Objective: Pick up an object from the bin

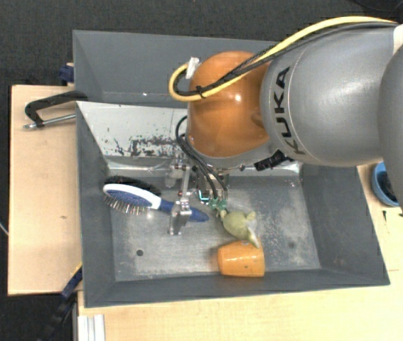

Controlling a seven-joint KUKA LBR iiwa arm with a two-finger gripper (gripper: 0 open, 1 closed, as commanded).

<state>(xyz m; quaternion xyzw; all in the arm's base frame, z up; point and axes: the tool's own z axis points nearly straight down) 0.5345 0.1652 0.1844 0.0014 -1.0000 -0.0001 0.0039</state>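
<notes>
Three loose things lie in the grey metal bin [94, 212]: a blue-and-white plastic hairbrush [131, 199] toward its left wall, a pale yellow-green pear-shaped lump [237, 224] near the middle, and an orange rounded block [242, 259] by the front wall. I see my gripper [180, 222] low at the brush's blue handle end. Whether its jaws are open or closed I cannot tell.

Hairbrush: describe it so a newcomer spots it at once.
Look at the floor of the grey bin, left half. The hairbrush lies there, handle running right toward the gripper. It alone is blue and white with bristles; the pale green lump and orange block nearby are short and plain.
</notes>
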